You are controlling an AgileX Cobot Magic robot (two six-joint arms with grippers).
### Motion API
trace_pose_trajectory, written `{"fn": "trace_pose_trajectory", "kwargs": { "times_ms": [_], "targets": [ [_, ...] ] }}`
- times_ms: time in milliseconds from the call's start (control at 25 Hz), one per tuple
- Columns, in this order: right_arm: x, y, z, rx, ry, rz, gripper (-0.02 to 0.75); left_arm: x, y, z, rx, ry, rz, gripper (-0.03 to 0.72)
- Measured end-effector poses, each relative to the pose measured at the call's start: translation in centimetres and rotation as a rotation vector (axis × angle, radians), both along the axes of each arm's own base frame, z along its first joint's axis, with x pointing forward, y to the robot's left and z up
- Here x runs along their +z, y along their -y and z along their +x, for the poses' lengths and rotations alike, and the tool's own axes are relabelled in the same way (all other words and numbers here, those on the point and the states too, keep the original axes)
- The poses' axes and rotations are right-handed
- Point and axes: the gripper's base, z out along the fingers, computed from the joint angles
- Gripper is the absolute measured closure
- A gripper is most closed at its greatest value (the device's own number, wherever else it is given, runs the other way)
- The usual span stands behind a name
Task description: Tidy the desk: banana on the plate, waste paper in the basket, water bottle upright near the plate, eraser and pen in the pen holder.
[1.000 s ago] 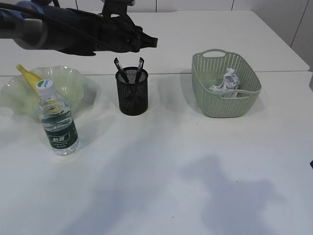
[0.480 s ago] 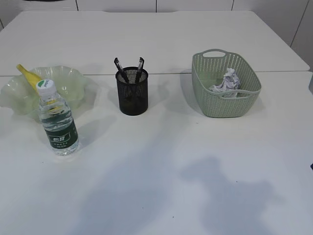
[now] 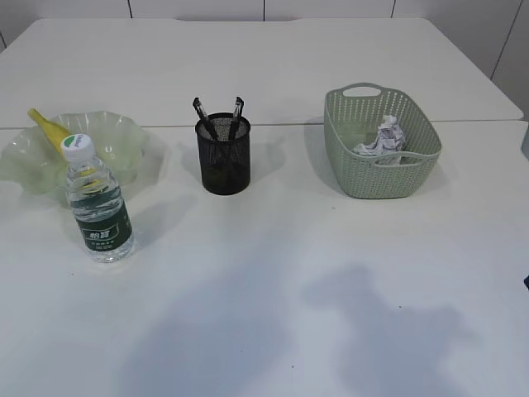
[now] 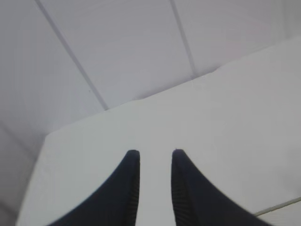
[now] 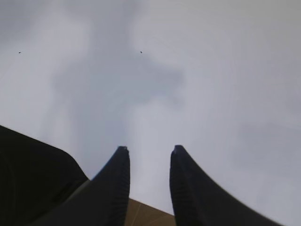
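Office-like desk setup: white tables (image 3: 331, 273), mesh pen holder (image 3: 223, 154), pale panelled wall (image 4: 117, 47).

Banana (image 3: 47, 128) mostly hidden behind water bottle (image 3: 97, 201) and plate (image 3: 124, 136) rim. Eraser unseen inside mesh pen holder (image 3: 223, 155). Pen (image 3: 202, 116) lower shafts obscured. Plate cut off at left edge.

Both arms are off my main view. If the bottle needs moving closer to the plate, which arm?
Left, probably: the bottle stands on its side of the table, beside the plate, and the left gripper is open and empty.
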Motion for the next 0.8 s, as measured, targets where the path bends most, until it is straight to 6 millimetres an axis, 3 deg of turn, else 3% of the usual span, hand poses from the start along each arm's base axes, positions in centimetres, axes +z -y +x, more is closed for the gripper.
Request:
{"fn": "trace_pose_trajectory", "kwargs": {
  "times_ms": [120,400,800],
  "targets": [
    [0.0,0.0,0.0,0.0,0.0,0.001,0.517,0.0,-1.6,-0.5,0.156,-0.045,0.043,0.526],
    [0.0,0.0,0.0,0.0,0.0,0.003,0.517,0.6,-3.4,-1.7,0.334,-0.082,0.063,0.526],
    [0.0,0.0,0.0,0.0,0.0,0.003,0.517,0.5,-3.5,-1.8,0.369,-0.078,0.008,0.526]
  ]
}}
